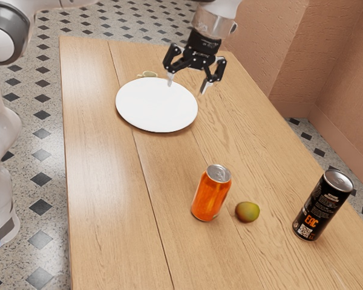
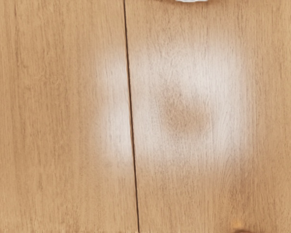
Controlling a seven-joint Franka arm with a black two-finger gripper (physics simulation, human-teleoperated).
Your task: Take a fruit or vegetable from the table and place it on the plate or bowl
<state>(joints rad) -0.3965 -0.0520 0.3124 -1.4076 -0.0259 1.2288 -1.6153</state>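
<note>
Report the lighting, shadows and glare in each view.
Exterior view: even, soft light; the orange drinks can, small green-orange round fruit and black drinks can cast only faint, short shadows. Wrist view: pale glare patches on the light wooden tabletop ring a darker round shadow.

White plate [image 1: 156, 104] (orange can [image 1: 211, 193])

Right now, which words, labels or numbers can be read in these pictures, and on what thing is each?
"EOC": orange letters on the black can.
Smaller print and the square code below it: too small to read.
Orange can: no readable text.
</note>
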